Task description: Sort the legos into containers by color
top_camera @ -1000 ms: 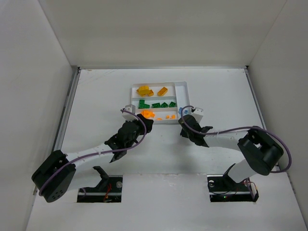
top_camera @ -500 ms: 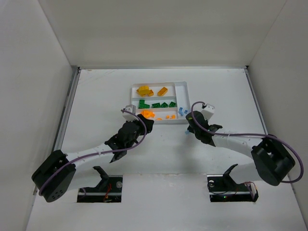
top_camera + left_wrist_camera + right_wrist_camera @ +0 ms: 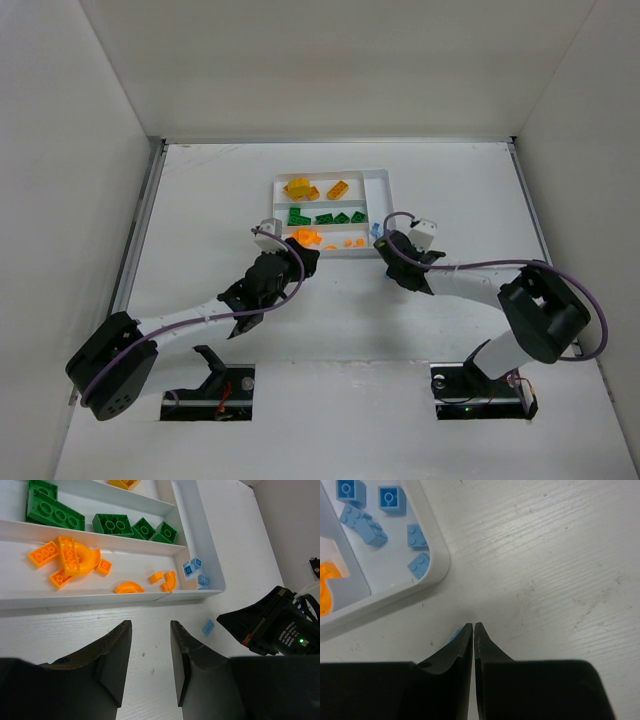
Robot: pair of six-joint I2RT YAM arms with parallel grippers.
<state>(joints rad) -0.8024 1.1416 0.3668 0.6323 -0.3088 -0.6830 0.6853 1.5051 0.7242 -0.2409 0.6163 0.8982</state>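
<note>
The white tray [image 3: 385, 180] holds yellow legos [image 3: 300, 187] in its far slot, green ones [image 3: 55, 515] in the middle, orange ones [image 3: 70, 560] in the near slot, and small blue pieces [image 3: 370, 530] in the narrow side slot. One loose blue lego [image 3: 207, 627] lies on the table just outside the tray's near right corner. My right gripper [image 3: 473, 625] is shut with nothing between its fingers, its tips down beside that blue lego [image 3: 454, 634]. My left gripper [image 3: 151, 625] stands open over bare table, just in front of the tray's near wall.
White walls box in the table on the left, right and back. The two grippers [image 3: 305, 255] [image 3: 385, 247] sit close together at the tray's near edge. The right gripper's black body [image 3: 270, 625] shows in the left wrist view.
The right arm swung out to the right, then came back left to the tray's near right corner. The left arm has not moved.
</note>
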